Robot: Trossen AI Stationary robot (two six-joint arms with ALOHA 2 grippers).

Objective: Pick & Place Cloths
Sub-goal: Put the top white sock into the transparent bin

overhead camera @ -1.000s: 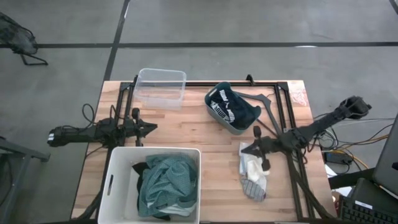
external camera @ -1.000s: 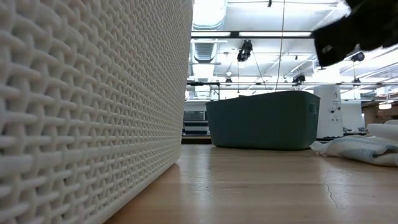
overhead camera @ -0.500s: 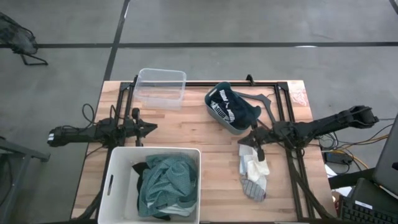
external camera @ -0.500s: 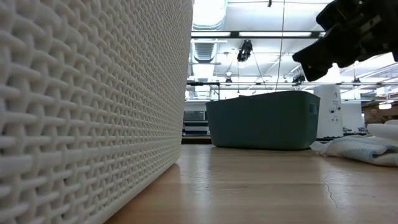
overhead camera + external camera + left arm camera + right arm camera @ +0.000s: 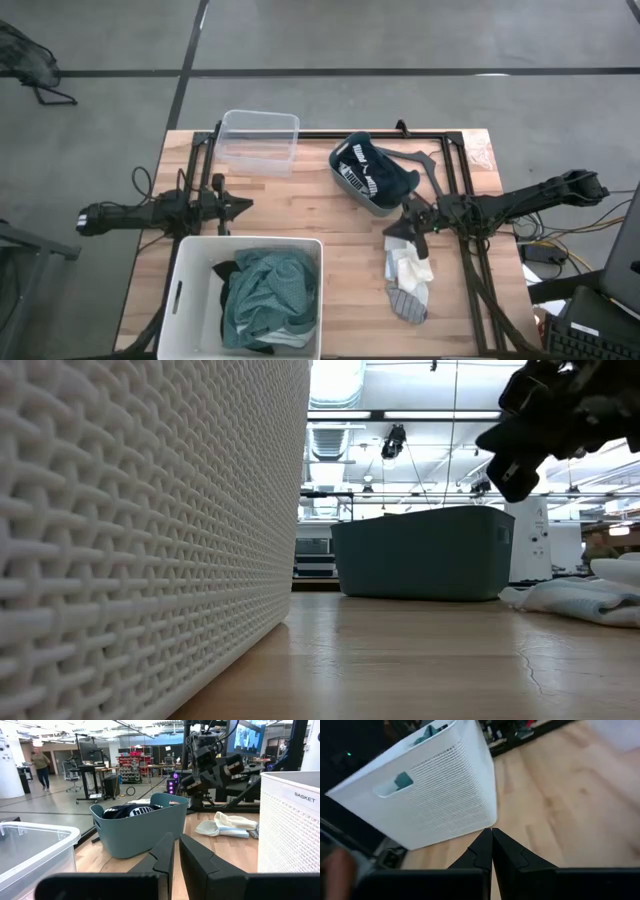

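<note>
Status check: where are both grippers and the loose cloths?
Right gripper shut, empty, above white cloths. Left gripper shut, parked beside white tub. Nothing blocking.

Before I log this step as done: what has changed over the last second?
The right claw, empty and shut, moved from over the white cloths toward the teal basket. The cloths stayed on the table; the left claw and the white basket stayed as they were.

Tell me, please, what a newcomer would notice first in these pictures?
Probably the big white woven-plastic tub at the table's near left, heaped with crumpled teal-green cloth. Next, the right hand, shut and empty, above the white and grey cloths beside the teal plastic basket.
</note>
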